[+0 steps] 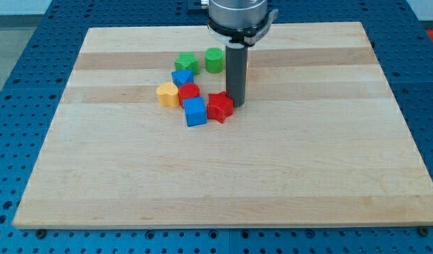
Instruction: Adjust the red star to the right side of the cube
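The red star (219,106) lies on the wooden board, touching the right side of the blue cube (194,111). My tip (237,104) stands just to the right of the red star, at its upper right edge, touching or nearly touching it. The rod rises straight from there to the view's top.
A red round block (188,92), a blue block (181,77) and a yellow heart-like block (168,94) cluster left of the star. A green star (186,63) and a green cylinder (214,60) lie above. A yellow block (247,68) is mostly hidden behind the rod.
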### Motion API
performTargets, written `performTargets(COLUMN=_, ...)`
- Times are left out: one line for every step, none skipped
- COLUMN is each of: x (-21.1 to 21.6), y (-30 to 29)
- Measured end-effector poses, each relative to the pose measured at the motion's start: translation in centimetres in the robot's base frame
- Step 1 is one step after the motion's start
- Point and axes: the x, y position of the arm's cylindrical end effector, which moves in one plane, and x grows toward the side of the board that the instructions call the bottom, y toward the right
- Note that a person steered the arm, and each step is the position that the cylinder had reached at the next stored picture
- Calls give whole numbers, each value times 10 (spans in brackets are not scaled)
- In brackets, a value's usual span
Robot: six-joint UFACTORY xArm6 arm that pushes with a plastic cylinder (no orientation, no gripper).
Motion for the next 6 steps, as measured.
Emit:
performTargets(x=4, y=0)
performTargets(x=14, y=0)
performTargets(x=18, y=0)
performTargets(x=18, y=0)
performTargets(x=19, y=-1)
performTargets(x=23, y=-4)
